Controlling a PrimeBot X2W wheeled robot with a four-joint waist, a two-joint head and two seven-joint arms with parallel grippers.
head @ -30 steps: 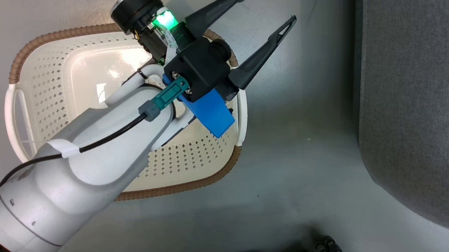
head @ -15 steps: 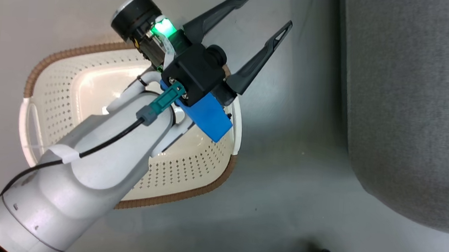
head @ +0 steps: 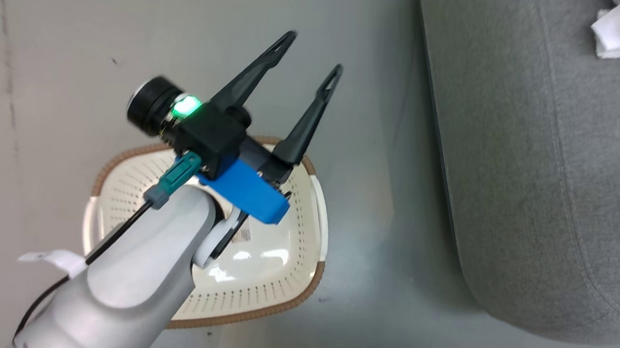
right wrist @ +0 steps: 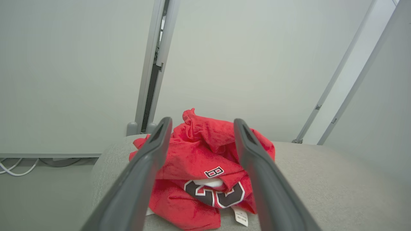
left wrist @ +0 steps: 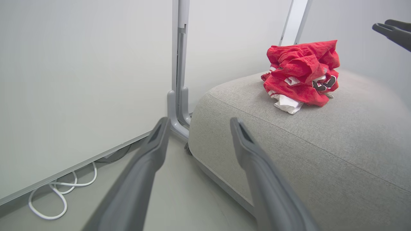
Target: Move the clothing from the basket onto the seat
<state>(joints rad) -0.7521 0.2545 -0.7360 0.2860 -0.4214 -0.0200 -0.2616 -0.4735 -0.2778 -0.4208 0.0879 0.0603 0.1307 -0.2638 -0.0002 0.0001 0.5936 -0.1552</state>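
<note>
Two claws spread wide, with the clothing (left wrist: 301, 73) heaped on the seat (left wrist: 321, 150).
Head view: the left claw (head: 314, 51) hangs open over the far rim of the basket (head: 254, 314), which stands on the floor (head: 77, 39) beside the seat's edge. Left wrist view: its fingers stand well apart, and the red heap lies back from the seat's rounded corner. Right wrist view: the right claw (right wrist: 202, 122) gapes, gripping nothing, with the heap between its fingers.
</note>
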